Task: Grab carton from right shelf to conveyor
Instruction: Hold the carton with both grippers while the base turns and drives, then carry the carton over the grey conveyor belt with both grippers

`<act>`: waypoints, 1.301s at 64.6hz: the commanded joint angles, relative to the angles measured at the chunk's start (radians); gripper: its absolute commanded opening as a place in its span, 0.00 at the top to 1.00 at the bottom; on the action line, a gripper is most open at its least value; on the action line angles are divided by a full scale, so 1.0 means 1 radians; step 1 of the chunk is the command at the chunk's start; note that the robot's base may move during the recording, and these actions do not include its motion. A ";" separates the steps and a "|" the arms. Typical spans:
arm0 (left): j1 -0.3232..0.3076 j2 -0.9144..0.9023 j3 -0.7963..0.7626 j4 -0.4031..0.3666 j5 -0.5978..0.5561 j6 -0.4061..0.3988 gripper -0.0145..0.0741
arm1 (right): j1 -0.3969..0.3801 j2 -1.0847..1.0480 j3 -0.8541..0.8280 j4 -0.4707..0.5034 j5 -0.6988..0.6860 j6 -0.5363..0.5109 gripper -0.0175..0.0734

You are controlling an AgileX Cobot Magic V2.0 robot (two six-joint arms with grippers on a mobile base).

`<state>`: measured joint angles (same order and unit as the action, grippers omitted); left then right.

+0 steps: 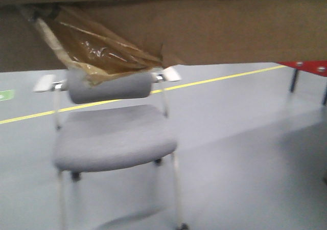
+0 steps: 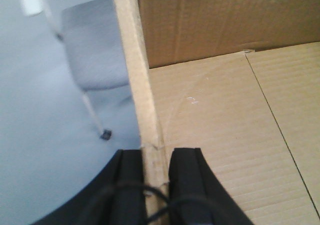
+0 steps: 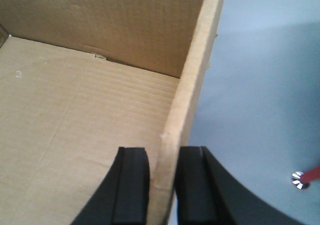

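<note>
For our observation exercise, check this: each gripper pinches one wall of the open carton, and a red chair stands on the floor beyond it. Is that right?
Not quite: the chair is grey, not red, as the front-facing view shows. The rest holds: the left gripper and the right gripper each pinch one wall of the open carton.

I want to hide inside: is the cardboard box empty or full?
Empty, where visible: the carton shows only bare floor in both wrist views.
</note>
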<state>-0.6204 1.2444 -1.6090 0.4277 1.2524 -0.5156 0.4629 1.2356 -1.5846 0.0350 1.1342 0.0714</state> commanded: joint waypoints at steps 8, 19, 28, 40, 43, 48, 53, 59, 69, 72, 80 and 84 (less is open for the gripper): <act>-0.011 -0.012 -0.001 0.013 -0.031 0.011 0.85 | 0.002 -0.010 -0.002 0.005 -0.044 -0.014 0.88; -0.011 -0.012 -0.001 0.020 -0.031 0.011 0.85 | 0.002 -0.010 -0.002 0.005 -0.044 -0.014 0.88; -0.011 -0.012 -0.001 0.054 -0.031 0.011 0.85 | 0.002 -0.010 -0.002 0.005 -0.044 -0.014 0.88; -0.011 -0.012 -0.001 0.079 -0.031 0.011 0.85 | 0.002 -0.010 -0.002 0.005 -0.044 -0.014 0.88; -0.011 -0.012 -0.001 0.079 -0.031 0.011 0.85 | 0.002 -0.010 -0.002 0.005 -0.044 -0.014 0.88; -0.011 -0.012 -0.001 0.079 -0.031 0.011 0.85 | 0.002 -0.010 -0.002 0.005 -0.044 -0.014 0.88; -0.011 -0.012 -0.001 0.079 -0.031 0.011 0.85 | 0.002 -0.010 -0.002 0.005 -0.044 -0.014 0.88; -0.011 -0.012 -0.001 0.081 -0.031 0.011 0.85 | 0.002 -0.010 -0.002 0.005 -0.044 -0.014 0.88; -0.011 -0.012 -0.001 0.081 -0.031 0.011 0.85 | 0.002 -0.010 -0.002 0.005 -0.044 -0.014 0.88; -0.011 -0.012 -0.001 0.083 -0.031 0.011 0.85 | 0.002 -0.010 -0.002 0.005 -0.044 -0.014 0.88; -0.011 -0.012 -0.001 0.083 -0.031 0.011 0.85 | 0.002 -0.010 -0.002 0.005 -0.044 -0.014 0.88; -0.011 -0.012 -0.001 0.083 -0.031 0.011 0.85 | 0.002 -0.010 -0.002 0.005 -0.044 -0.014 0.88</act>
<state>-0.6264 1.2444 -1.6090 0.4764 1.2440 -0.5156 0.4629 1.2356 -1.5841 0.0370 1.1207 0.0714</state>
